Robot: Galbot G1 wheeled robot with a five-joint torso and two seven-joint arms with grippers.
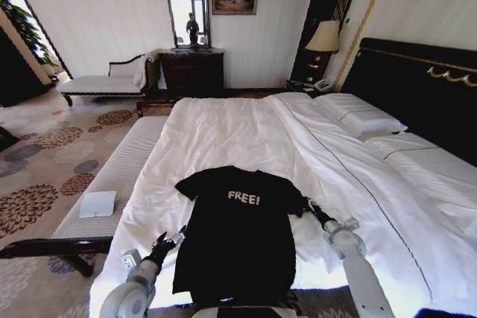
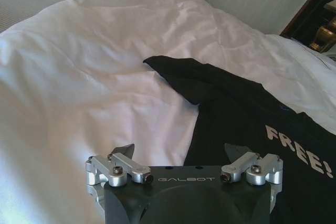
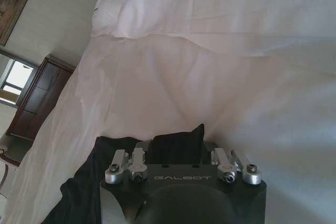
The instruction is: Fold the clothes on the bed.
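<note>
T-shirt (image 1: 238, 236) hem cut off below

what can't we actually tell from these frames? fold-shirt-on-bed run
- Right gripper fingertips: in the right wrist view the gripper body hides them where they meet the T-shirt sleeve, so grasp is unclear.
- T-shirt hem: in the head view it is cut off by the robot's body at the lower edge.
- Left gripper: fingers open beside the shirt; whether they touch the bed cannot be told.
</note>
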